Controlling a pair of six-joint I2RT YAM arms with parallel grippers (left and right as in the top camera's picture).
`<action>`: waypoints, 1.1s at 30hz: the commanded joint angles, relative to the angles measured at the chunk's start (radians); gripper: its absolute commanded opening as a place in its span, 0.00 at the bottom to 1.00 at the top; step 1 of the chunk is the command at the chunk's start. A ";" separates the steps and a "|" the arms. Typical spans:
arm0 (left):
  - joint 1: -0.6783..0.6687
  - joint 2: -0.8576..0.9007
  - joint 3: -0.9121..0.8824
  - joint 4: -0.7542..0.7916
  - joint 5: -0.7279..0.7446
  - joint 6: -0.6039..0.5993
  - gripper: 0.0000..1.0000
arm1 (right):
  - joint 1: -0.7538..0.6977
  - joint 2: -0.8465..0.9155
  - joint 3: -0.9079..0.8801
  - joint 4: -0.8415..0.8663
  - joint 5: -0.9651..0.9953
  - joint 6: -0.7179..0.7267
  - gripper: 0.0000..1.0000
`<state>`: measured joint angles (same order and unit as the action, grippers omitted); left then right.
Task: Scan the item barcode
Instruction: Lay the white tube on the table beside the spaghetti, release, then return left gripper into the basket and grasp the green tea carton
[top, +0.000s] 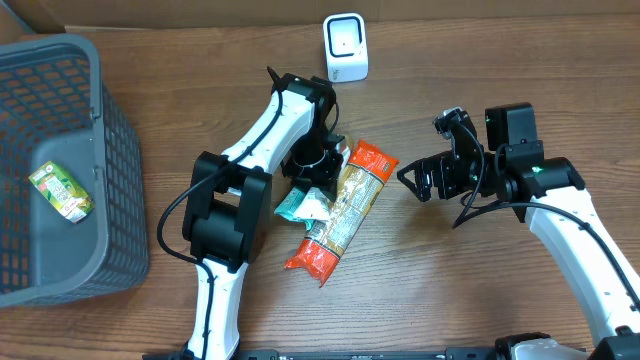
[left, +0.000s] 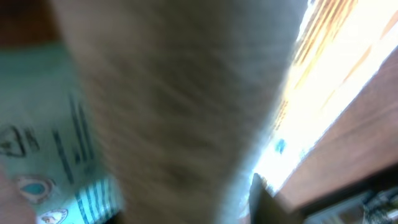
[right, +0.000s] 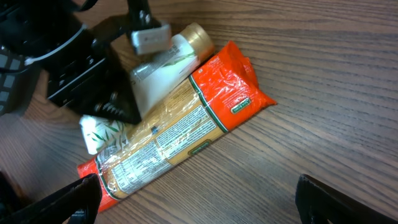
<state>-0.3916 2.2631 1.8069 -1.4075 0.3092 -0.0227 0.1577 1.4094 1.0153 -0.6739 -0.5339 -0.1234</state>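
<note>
Visibly, a white gold-capped tube lies against the orange-ended packet; right jaws apart, left jaws unclear.

A brown wood-grain table fills the view under even light.

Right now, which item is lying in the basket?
The small green packet, alone in the grey basket; the orange-ended pasta bag and the white tube lie on the table.
</note>
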 joint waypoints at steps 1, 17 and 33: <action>-0.001 0.009 0.009 -0.040 0.042 0.015 0.54 | -0.001 0.001 0.019 0.003 0.001 0.003 1.00; 0.049 -0.178 0.621 -0.282 -0.025 0.042 0.70 | -0.001 0.001 0.019 0.003 0.001 0.003 1.00; 0.659 -0.521 0.701 -0.282 -0.285 -0.274 0.66 | -0.001 0.001 0.019 0.003 0.001 0.003 1.00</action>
<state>0.1692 1.7741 2.4939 -1.6844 0.0902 -0.2089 0.1577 1.4094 1.0153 -0.6750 -0.5343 -0.1234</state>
